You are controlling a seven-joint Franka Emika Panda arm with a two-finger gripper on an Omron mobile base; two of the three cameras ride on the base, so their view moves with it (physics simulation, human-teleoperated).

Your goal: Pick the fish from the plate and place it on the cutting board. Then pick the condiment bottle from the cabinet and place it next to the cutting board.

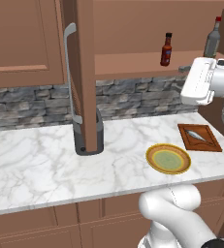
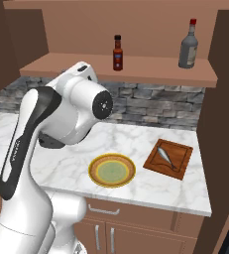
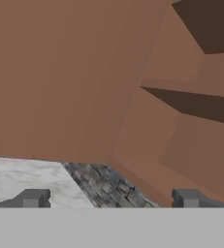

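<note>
the fish lies on the cutting board, at the right end of the marble counter, its length running along the board's diagonal. the plate sits bare just left of the board and a little nearer the counter's front edge, close to it but not touching.

up on the shelf of the open cabinet the condiment bottle stands upright, roughly above the plate. a taller grey bottle with a red cap stands well to its right on the same shelf. in the left base view the cabinet door hangs open, edge-on, with its long grey handle facing left, and a dark grey cylinder stands on the counter right behind it.

the gripper is spread wide with nothing between its fingertips. it looks at brown cabinet wood, with a corner of the marble and a strip of stone backsplash low in its view. the white arm is raised at the right, level with the shelf.
</note>
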